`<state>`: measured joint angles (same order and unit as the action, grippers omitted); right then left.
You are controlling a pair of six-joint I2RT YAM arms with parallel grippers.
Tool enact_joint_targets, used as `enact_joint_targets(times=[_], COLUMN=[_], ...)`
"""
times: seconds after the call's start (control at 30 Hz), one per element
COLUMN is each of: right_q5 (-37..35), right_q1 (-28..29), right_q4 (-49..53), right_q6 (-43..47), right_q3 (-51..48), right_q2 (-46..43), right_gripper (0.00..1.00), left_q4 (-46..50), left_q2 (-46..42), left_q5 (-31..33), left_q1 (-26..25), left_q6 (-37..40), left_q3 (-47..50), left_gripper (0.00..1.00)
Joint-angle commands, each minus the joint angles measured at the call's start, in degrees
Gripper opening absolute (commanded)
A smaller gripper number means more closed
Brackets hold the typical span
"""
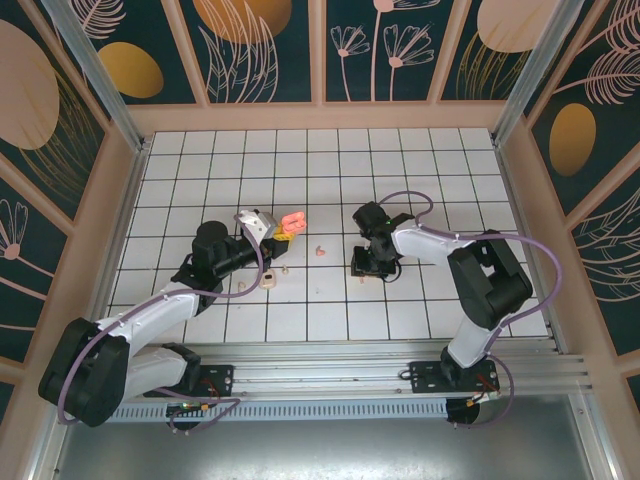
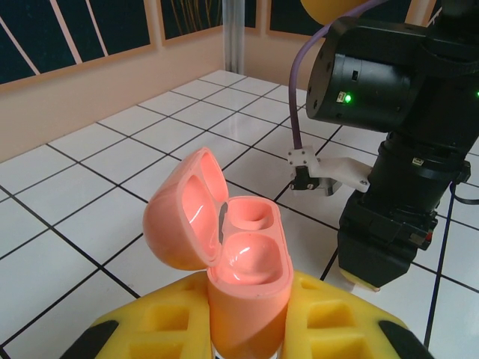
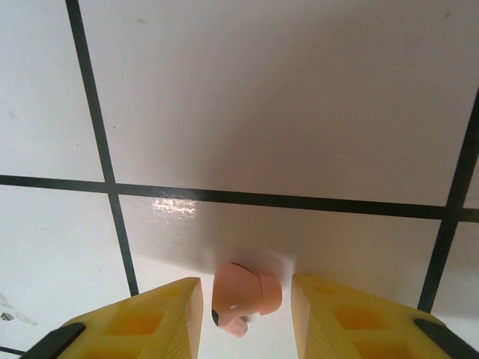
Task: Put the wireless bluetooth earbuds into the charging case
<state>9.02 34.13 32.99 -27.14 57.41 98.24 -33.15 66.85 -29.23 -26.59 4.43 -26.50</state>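
Over the tiled table point(image 1: 400, 170), our left gripper point(image 2: 247, 329) is clamped on the open pink case point(image 2: 239, 254), whose two wells are both empty, so we judge nothing is loaded yet. Our right gripper point(image 3: 246, 299) stands spread astride one pink earbud point(image 3: 241, 298) on a tile, not yet pinching it. Another pink bud point(image 1: 320, 250) lies between the arms.

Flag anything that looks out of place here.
Nothing looks damaged or spilled. The charging case, gripped by the left tool, stands open with both sockets empty. One coral earbud lies on its side on the tile inside the open right tool. A second coral bud lies loose mid-table.
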Motion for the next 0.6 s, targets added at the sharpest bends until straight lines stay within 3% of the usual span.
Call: enact_joint_targets(times=[0.0,0.57], right_q5=[-0.31,-2.28], right_q1=[0.31,0.26], right_q4=[-0.38,-2.58], right_q6=[0.68,-0.09], right_q3=[1.39,0.00], right_q2=[1.15,-1.33], right_gripper=[0.36,0.27], left_q4=[-0.55,-1.19], left_q2=[-1.00,-0.93], left_q5=[0.41,0.00], left_q1=[-0.20,-0.22], left_q6=[0.91,1.02], left_q3=[0.46,0.88], left_gripper=[0.12,0.12])
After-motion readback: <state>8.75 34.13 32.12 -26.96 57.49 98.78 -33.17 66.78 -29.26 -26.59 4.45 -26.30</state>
